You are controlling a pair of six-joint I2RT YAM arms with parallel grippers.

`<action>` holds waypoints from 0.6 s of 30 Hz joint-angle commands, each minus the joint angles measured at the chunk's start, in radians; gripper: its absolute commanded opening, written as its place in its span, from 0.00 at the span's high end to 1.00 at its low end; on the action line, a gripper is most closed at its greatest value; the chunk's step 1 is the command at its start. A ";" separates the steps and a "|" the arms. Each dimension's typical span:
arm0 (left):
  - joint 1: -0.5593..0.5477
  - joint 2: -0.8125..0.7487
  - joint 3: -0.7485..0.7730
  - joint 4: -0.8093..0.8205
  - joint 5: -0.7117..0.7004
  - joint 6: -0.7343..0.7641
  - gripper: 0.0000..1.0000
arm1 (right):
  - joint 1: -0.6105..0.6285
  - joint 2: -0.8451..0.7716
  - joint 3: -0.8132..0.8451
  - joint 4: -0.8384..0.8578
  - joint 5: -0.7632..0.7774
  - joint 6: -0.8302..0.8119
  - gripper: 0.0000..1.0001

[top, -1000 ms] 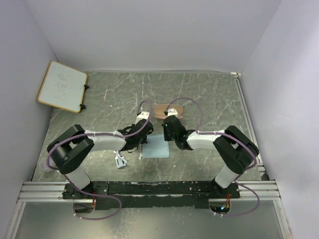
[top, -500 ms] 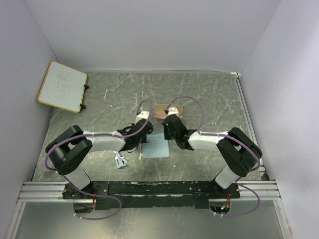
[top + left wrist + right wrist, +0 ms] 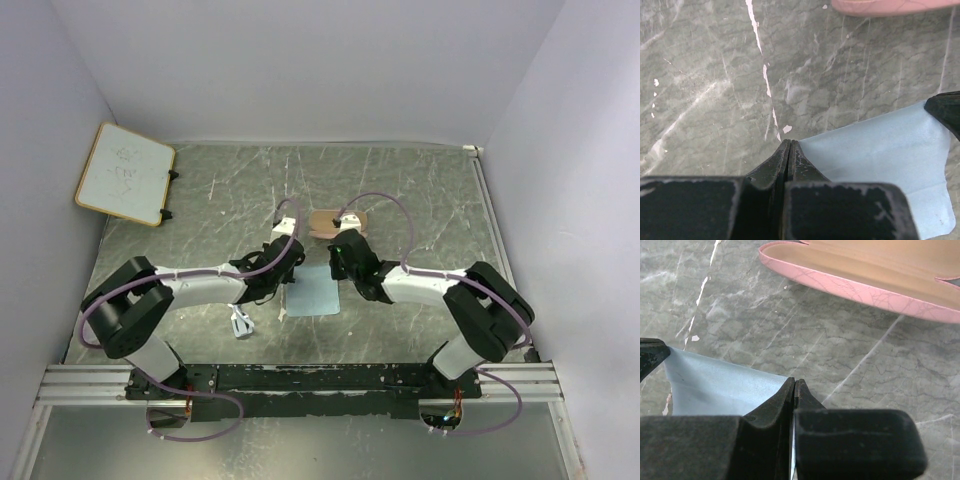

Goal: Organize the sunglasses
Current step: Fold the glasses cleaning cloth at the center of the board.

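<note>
The sunglasses (image 3: 240,322), a small white-framed pair, lie on the table left of the light blue cloth (image 3: 312,296), just in front of my left forearm. They do not show in either wrist view. My left gripper (image 3: 789,143) is shut on the cloth's (image 3: 880,160) far left corner. Shut on the far right corner of the cloth (image 3: 715,387) is my right gripper (image 3: 794,382), with a sliver of fabric between its fingers. Just beyond both grippers, the pink case (image 3: 865,275) lies open.
A small whiteboard (image 3: 125,172) leans at the back left corner. The case (image 3: 337,222) sits mid-table behind the cloth. White walls close in the table on three sides. A metal rail (image 3: 300,378) runs along the near edge under the arm bases.
Both arms have risen a little and stretched out over the table. Both grippers stay shut at the cloth's far corners, and the sunglasses lie where they were.
</note>
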 commanded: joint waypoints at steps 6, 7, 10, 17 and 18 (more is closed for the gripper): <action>-0.006 -0.046 -0.026 0.022 0.017 0.019 0.93 | 0.006 -0.056 -0.034 -0.013 0.018 0.000 1.00; -0.006 -0.045 -0.026 0.022 0.021 0.019 0.93 | 0.007 -0.057 -0.035 -0.014 0.017 0.001 1.00; -0.010 -0.049 -0.034 0.028 0.027 0.014 0.93 | 0.011 -0.067 -0.041 -0.015 0.017 0.005 1.00; -0.014 -0.053 -0.037 0.032 0.032 0.014 0.93 | 0.016 -0.080 -0.046 -0.021 0.015 0.010 1.00; -0.015 -0.057 -0.040 0.031 0.034 0.013 0.93 | 0.019 -0.086 -0.050 -0.021 0.015 0.009 1.00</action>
